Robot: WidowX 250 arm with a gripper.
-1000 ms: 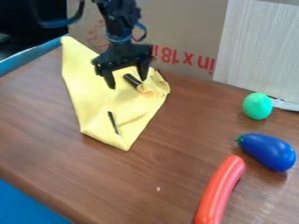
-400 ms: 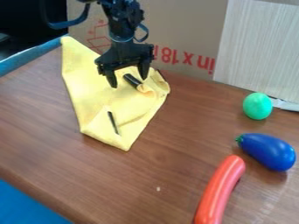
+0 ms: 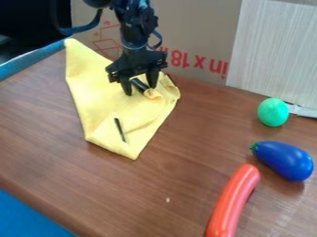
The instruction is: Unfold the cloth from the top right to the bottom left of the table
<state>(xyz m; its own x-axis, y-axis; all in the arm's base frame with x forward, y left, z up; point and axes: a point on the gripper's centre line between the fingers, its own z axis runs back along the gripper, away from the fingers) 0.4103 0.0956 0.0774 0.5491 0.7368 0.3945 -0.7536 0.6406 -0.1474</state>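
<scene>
The yellow cloth lay on the far left of the surface, partly spread but gathered at its right, so the unfolding looked incomplete, with the spread claw over the folds and the near-left pull left to make.

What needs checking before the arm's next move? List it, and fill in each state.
1. Gripper over the cloth: ok.
2. Gripper open, its two fingers apart: ok.
3. Fingertips touching the cloth: cannot tell.
4. Cloth fully unfolded: not ok; it is bunched on the right side, below the gripper, and folded near its lower end.
5. Dark bar and dark strip loose from the cloth: cannot tell.
6. Ball, eggplant and sausage apart from the cloth: ok; all three are to its right in the view.
</scene>
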